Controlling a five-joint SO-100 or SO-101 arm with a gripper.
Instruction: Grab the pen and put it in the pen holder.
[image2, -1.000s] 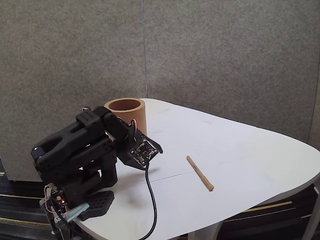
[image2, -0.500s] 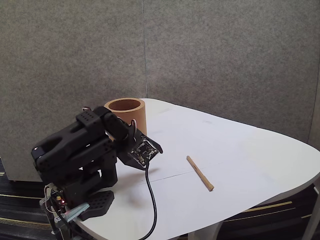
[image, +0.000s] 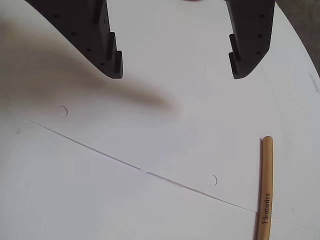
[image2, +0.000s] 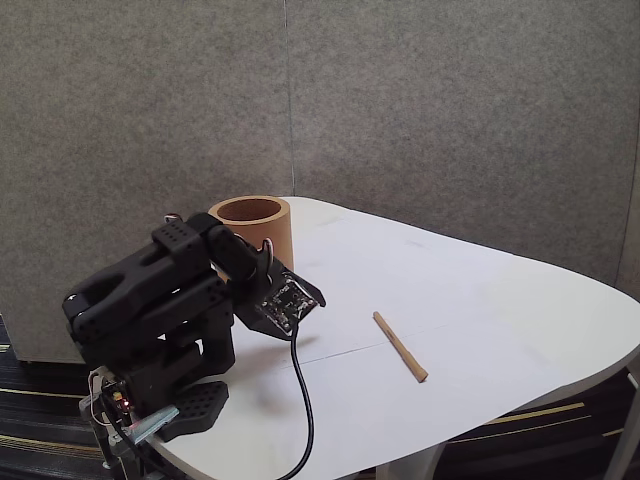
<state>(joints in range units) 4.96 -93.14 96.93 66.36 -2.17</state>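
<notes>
We see nothing done yet: pen (image2: 400, 346) lies mid-frame on table (image2: 500, 300), cup (image2: 251, 228) upper left empty-looking, gripper (image: 177, 75) jaws apart, holding nothing.

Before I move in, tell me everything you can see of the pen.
The pen is a thin, straight, tan stick that looks like wood or paper, plain and round. The wrist view shows dark lettering printed along it and one blunt, rounded end. It lies flat on the white table, close to the near edge in the fixed view, slanting across a thin line on the tabletop. Only the table touches it; the gripper is apart from it, fingers spread.
</notes>
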